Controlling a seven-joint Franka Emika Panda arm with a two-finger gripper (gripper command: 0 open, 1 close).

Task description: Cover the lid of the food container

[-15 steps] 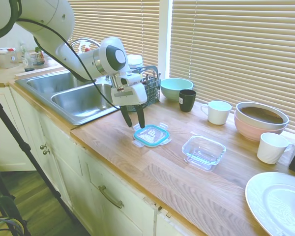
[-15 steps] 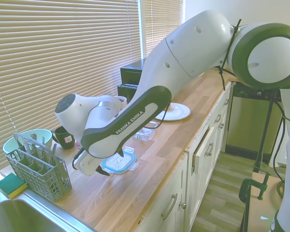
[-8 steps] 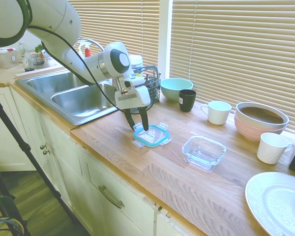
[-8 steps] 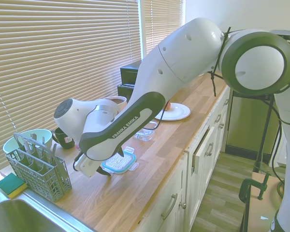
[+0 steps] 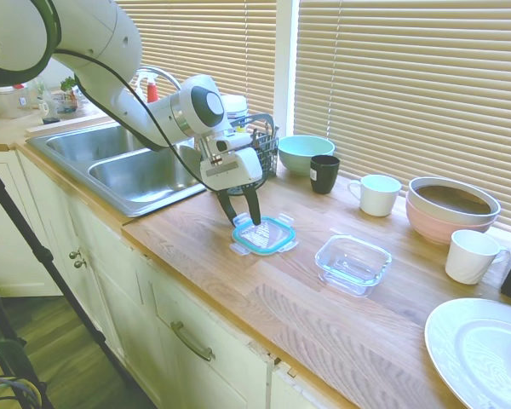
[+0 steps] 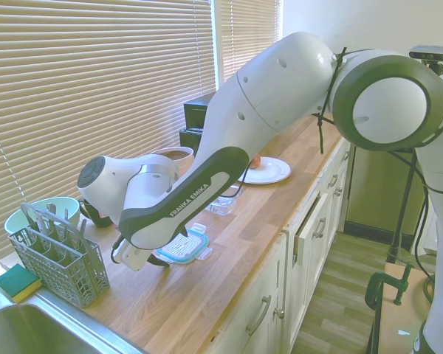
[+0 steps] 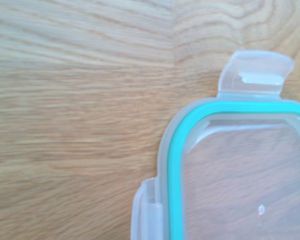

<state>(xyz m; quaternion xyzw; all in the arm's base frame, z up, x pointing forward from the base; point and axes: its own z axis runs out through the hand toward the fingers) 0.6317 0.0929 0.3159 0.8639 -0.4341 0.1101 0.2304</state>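
The lid [image 5: 264, 235] lies flat on the wooden counter, clear with a teal rim seal and snap tabs. It also shows in the second exterior view, lid [image 6: 183, 247], and close up in the wrist view, lid [image 7: 240, 175], where one corner and two tabs are in sight. My gripper [image 5: 242, 218] is open and points down at the lid's sink-side edge, its dark fingers spread just above the rim. From the other side the gripper [image 6: 159, 259] is low over the counter beside the lid. The food container [image 5: 353, 262], a clear glass dish, stands empty to the lid's right.
Behind the gripper stands a grey utensil basket [image 5: 261, 146], with the steel sink [image 5: 128, 166] to its left. A teal bowl [image 5: 305, 153], a black mug [image 5: 324, 174], a white mug [image 5: 379, 194], stacked bowls [image 5: 451, 209], another white mug [image 5: 473, 256] and a white plate [image 5: 477, 349] line the counter's back and right.
The gripper has shifted a little to the right and lower, coming down onto the lid's sink-side edge. Its fingers stay open. The lid has slid slightly to the right; the container has not moved.
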